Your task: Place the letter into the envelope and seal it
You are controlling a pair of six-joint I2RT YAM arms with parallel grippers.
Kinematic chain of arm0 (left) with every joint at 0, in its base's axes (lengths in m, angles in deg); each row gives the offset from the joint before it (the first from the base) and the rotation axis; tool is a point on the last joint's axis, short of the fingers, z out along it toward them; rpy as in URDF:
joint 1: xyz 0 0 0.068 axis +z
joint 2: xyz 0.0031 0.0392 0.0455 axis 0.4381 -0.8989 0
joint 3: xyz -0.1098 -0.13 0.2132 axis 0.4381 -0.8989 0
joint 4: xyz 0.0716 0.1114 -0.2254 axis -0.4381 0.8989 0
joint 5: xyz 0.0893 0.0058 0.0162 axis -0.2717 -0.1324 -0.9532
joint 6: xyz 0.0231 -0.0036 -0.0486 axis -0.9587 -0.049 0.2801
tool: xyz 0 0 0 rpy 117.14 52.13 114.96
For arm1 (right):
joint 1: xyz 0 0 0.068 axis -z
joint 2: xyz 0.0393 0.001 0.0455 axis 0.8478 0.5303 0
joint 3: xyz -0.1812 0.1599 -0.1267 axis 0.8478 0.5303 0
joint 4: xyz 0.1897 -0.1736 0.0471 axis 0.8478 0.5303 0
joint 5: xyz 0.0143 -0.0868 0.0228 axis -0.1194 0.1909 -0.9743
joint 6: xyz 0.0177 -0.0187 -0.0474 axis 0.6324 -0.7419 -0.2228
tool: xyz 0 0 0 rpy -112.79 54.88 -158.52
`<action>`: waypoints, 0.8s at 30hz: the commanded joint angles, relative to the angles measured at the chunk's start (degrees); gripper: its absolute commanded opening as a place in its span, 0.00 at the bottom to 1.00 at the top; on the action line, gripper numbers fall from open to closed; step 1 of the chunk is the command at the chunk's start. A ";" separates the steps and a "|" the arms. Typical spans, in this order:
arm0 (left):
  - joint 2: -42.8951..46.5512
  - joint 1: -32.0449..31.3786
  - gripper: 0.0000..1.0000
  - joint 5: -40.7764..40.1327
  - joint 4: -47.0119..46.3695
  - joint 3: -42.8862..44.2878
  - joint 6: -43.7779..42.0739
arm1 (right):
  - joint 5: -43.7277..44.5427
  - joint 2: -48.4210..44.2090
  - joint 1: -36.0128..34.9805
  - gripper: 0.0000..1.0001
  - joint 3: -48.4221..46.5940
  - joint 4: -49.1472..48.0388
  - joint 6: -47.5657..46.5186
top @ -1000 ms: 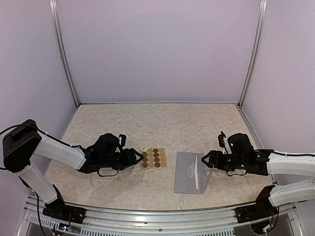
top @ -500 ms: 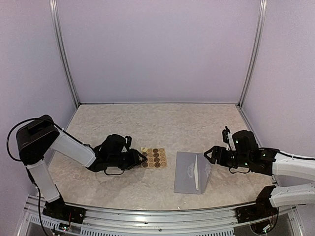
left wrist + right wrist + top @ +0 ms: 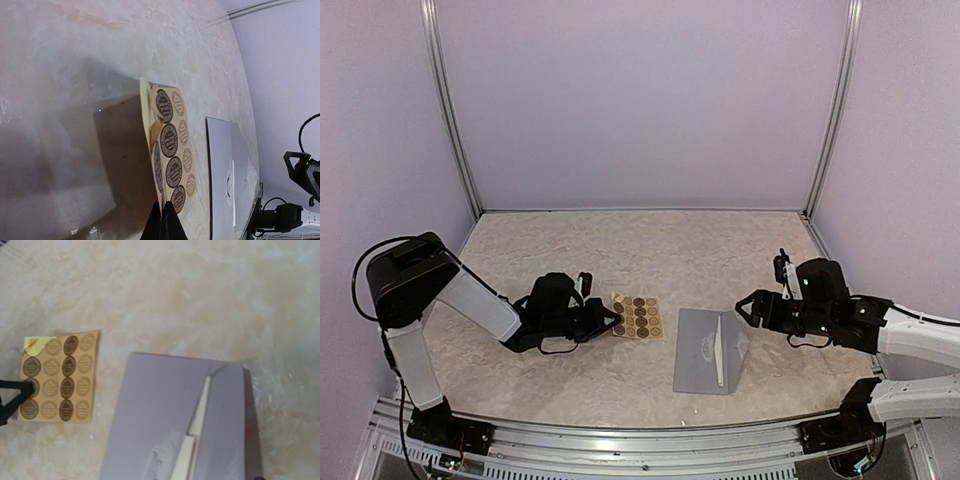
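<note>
Lavender walls (image 3: 640, 100) are enclosing a mottled beige table (image 3: 650, 240), and we are counting two grippers, one sticker sheet and one envelope on or over it.

We are starting at the left gripper (image 3: 611, 320). Its jaws are pressing together on the left edge of the sticker sheet (image 3: 638, 318). In the left wrist view that pinched edge is standing up off the table and throwing a shadow underneath. On the tan sheet we are counting four rows of four round spots, some dark brown and some pale. The spot at the far left corner is showing as a bare yellow patch. The sheet is sitting near the middle of the table, a little toward the near edge.

Just to its right and apart from it, the grey-lavender envelope (image 3: 702, 368) is lying flat, its lower edge reaching toward the table's near edge. One cream strip (image 3: 720, 352) is running along the envelope's right part, and we cannot tell whether that is the letter. Just beyond the envelope's far right corner, the right gripper (image 3: 744, 312) is hanging with its jaws apart, gripping nothing.
</note>
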 commanded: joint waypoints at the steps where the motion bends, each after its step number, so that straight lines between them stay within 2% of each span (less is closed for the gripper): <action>1: 6.49 0.05 0.00 1.83 -5.70 -2.04 -5.63 | -1.69 -2.78 0.38 0.75 -1.80 -0.99 -3.03; 4: 13.32 -1.13 0.00 3.55 -5.79 -3.17 -11.36 | -9.27 -4.56 0.32 0.82 -1.29 -7.86 -6.70; 6: 17.72 -2.72 0.00 4.98 -4.62 -3.11 -15.02 | -17.34 -5.12 0.32 0.86 -0.77 -13.77 -8.71; 8: 22.68 -5.07 0.00 5.96 -2.79 -2.32 -18.47 | -25.94 -4.74 0.00 0.88 -0.44 -19.57 -9.08; 10: 26.70 -7.89 0.00 6.95 -0.42 -1.03 -21.25 | -30.43 -4.34 -0.88 0.90 -0.36 -24.87 -8.72; 18: 38.92 -17.49 0.00 7.82 5.94 3.26 -25.55 | -37.63 -4.19 -5.62 0.96 -3.35 -37.34 -6.71; 24: 41.03 -23.05 0.00 7.07 13.31 6.83 -27.94 | -37.26 -2.66 -12.27 0.97 -8.37 -38.12 -9.02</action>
